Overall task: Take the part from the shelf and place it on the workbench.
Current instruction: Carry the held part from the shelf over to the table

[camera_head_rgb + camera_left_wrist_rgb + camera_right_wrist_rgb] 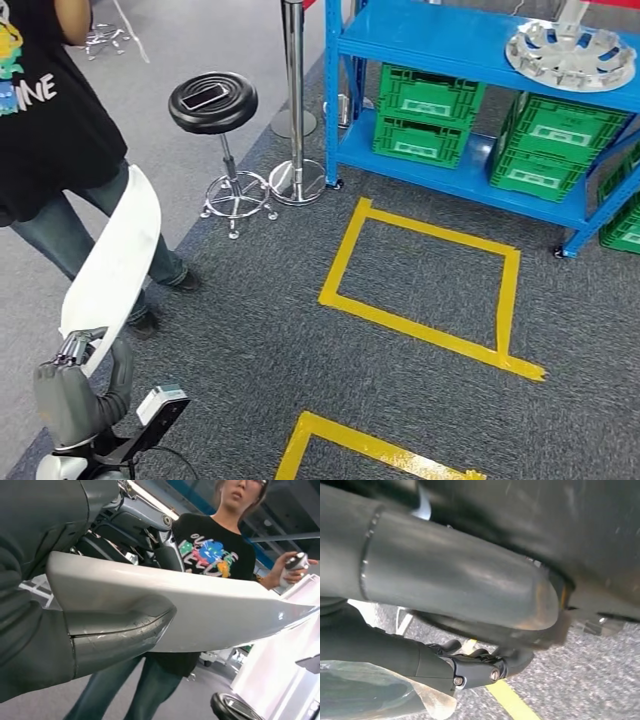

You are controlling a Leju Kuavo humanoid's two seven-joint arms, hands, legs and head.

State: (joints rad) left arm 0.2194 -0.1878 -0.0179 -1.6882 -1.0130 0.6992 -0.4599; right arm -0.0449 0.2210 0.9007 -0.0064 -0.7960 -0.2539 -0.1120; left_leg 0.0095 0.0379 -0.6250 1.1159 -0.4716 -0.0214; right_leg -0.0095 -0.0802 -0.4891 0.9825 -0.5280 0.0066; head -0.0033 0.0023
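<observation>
Left hand [72, 385] clamped the lower end of one long white part [113, 265]: rigid, glossy, likely light but slippery. Right hand [471, 667]: state undeterminable.

The left hand [75, 365] holds the long white curved panel part [113, 265], which extends up and forward from it. A person [53, 120] stands just beyond the part. The black round stool [213, 102] and blue metal shelf [453, 60] lie far right of the hand.
</observation>
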